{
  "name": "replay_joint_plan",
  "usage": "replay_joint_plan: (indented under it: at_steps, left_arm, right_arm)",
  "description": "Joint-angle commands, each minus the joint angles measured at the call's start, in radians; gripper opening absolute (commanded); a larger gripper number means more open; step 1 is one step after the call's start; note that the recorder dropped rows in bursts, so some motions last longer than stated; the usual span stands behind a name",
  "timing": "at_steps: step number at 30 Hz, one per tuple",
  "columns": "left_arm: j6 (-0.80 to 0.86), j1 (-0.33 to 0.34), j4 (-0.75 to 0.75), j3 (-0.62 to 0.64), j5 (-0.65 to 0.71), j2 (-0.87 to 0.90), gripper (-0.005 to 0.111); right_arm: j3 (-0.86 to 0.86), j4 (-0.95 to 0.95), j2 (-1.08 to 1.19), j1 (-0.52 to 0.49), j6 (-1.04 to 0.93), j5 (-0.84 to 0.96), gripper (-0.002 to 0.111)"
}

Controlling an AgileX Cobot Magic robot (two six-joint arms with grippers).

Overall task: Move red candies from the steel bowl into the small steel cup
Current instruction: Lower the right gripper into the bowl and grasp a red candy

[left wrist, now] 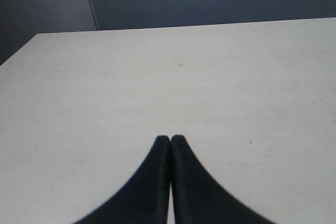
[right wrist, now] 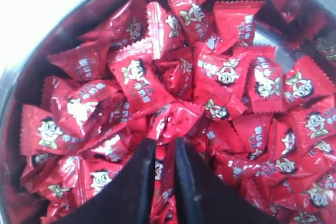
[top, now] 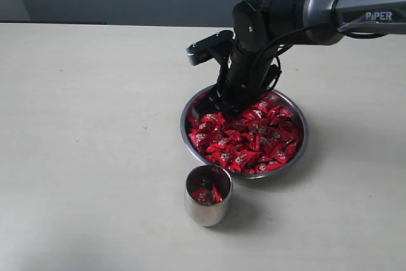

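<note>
Exterior view: steel bowl (top: 305, 138) right of centre on pale bench (top: 82, 125), heaped with red candies (top: 254, 141); small steel cup (top: 206, 212) just near-left of bowl, apart from it, with a few candies inside. Right arm (top: 279, 14) reaching down into bowl's far-left part. Right wrist view: right jaws nearly together, holding nothing, over the heap of red candies (right wrist: 173, 121). Left wrist view: left jaws together, tips touching, above bench.
</note>
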Motion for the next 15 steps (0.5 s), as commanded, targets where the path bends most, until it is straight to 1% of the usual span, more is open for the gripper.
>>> replay_joint_plan:
  at_steps: [1,8,15]
  left_arm:
    - [-0.001,-0.007,0.002,0.005,-0.008,-0.005,0.000]
    - [-0.001,-0.007,0.002,0.005,-0.008,-0.005,0.000]
    - [-0.001,-0.007,0.002,0.005,-0.008,-0.005,0.000]
  right_arm:
    - [-0.006,-0.008,0.033,-0.006,-0.003,-0.012,0.014]
    - [-0.006,-0.062,0.039,-0.006,0.003,-0.017,0.014]
    - [-0.006,-0.073,0.039,-0.006,0.003,-0.013,0.014]
